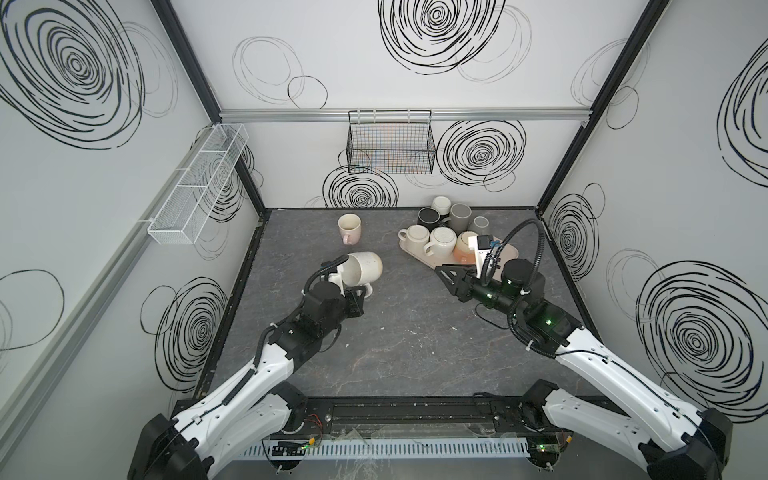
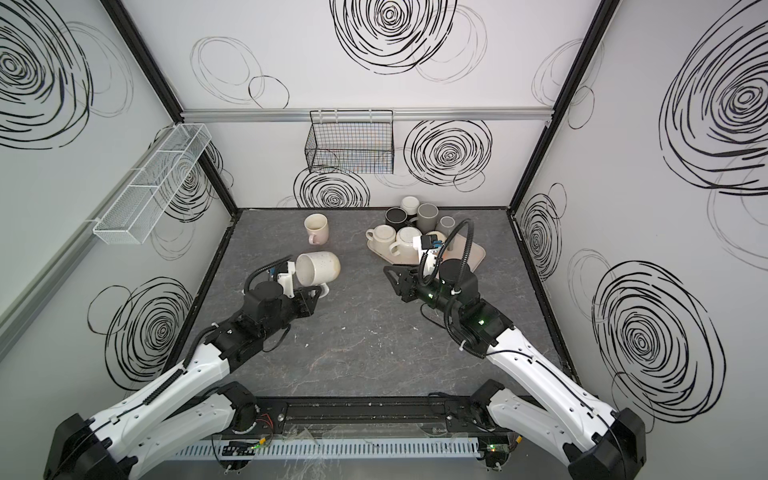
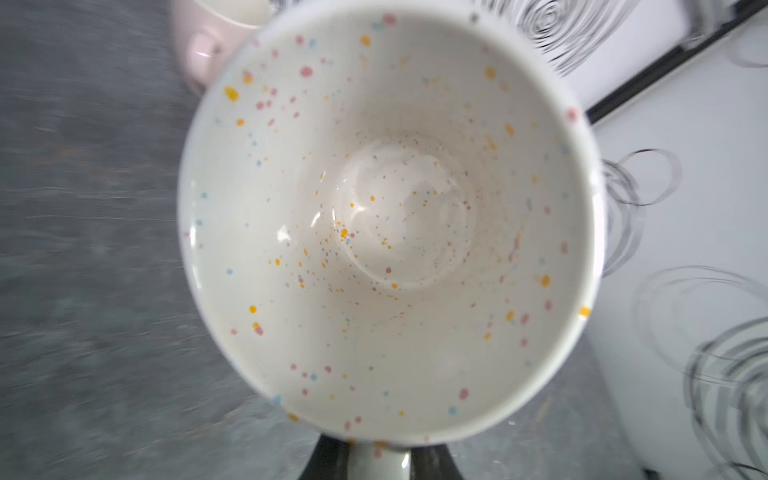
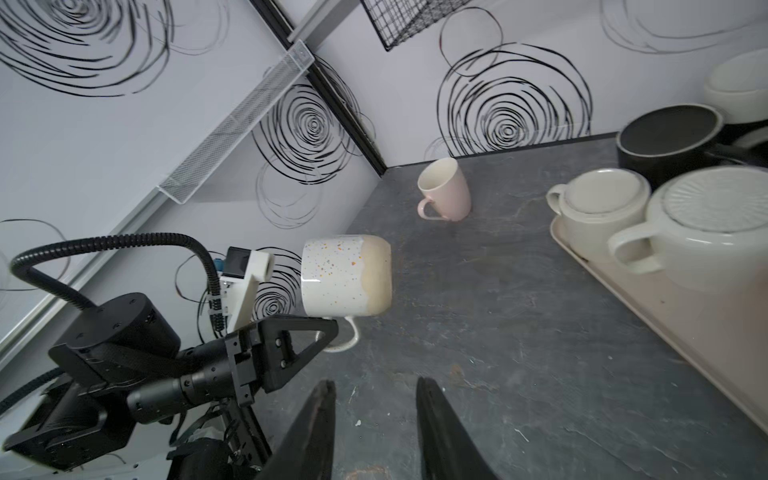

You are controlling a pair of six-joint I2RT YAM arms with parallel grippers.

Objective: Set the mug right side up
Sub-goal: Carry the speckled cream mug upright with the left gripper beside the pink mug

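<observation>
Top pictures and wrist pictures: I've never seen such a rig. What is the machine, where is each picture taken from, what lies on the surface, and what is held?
Two robot arms work over a grey table. Two pictures look down from overhead, side by side and nearly alike. The other two come from a camera on each arm's wrist.

The left pincer is shut on the handle of a speckled mug and holds it on its side. The left wrist picture looks straight into that mug.

The right pincer is open and holds nothing.

On the table stand a pink mug, upright, and a tray carrying upside-down mugs.
</observation>
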